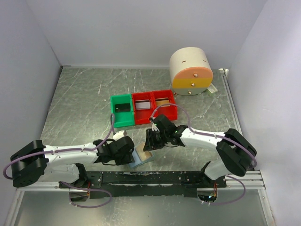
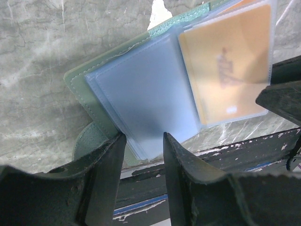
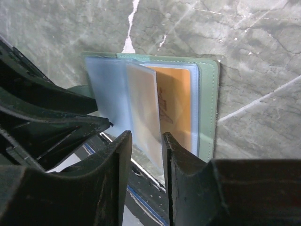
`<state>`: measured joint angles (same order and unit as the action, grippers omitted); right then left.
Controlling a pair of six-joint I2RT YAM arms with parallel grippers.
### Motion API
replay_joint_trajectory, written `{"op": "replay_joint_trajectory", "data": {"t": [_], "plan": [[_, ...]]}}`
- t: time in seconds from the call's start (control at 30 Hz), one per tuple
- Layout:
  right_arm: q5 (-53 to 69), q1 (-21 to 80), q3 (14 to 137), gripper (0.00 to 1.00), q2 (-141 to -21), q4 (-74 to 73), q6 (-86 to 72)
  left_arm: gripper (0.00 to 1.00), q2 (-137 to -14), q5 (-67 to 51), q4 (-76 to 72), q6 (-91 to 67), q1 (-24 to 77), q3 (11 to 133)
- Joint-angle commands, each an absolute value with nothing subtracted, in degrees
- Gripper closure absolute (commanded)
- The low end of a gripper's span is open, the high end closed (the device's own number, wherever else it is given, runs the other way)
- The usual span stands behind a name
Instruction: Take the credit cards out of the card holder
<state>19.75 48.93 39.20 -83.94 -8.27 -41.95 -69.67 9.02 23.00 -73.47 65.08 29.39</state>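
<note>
Credit cards (image 2: 225, 70) sit inside the card holder (image 2: 141, 94), which lies spread open nearer the arm bases than the green bin (image 1: 124, 121), with its near edge just short of the black rail (image 1: 155, 178). The holder is a green cover with pale blue see-through leaves. In the left wrist view an orange card fills the right-hand pocket. In the right wrist view a tan card (image 3: 142, 108) shows in a raised leaf, with an orange card (image 3: 176, 101) in the pocket behind it. Every card seen is in a pocket.

Two red bins (image 1: 143, 118) stand touching the green bin's right side, all three in one row. The green bin holds something dark and flat, and the red ones hold pale flat things too small to name. A round cream drawer unit (image 1: 188, 63) stands beyond the green bin, off to its right.

The left claw (image 2: 143, 146) is about half open at the holder's near edge, with the lower rim of a blue leaf between its fingers (image 2: 110, 165). I cannot tell whether it pinches the leaf. The right claw (image 3: 146, 155) is narrower and straddles the raised tan-card leaf, which fills the gap between its fingers (image 3: 178, 165). Whether it grips the leaf cannot be told.
</note>
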Motion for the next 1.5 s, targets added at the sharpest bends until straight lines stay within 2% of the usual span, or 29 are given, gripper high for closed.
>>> {"op": "replay_joint_trajectory", "data": {"t": [0.0,0.27,0.6,1.0,1.2,1.33,1.47], "plan": [[20.8,49.5,39.9,0.68,-81.7,-8.5,-41.8,0.5,-72.3,9.6,23.4,-72.5,65.0,27.6],[30.9,49.6,38.9,0.68,-82.0,0.2,-44.9,0.5,-71.2,10.4,24.3,-73.1,65.0,27.5],[36.1,50.9,40.3,0.66,-85.2,4.4,-45.9,0.49,-65.7,12.7,27.8,-75.6,65.0,26.6],[37.9,55.2,44.7,0.63,-93.3,7.6,-46.5,0.44,-50.0,18.0,44.0,-82.2,65.1,28.3],[30.2,55.4,45.0,0.63,-91.3,2.1,-45.3,0.42,-46.5,17.3,41.9,-79.5,65.1,28.2],[20.9,55.3,44.3,0.67,-89.1,-2.7,-45.3,0.43,-48.3,14.8,35.1,-75.2,65.1,28.5],[18.2,54.5,41.4,0.68,-87.9,-2.1,-47.3,0.44,-52.4,12.7,28.9,-72.3,65.1,29.8]]}}
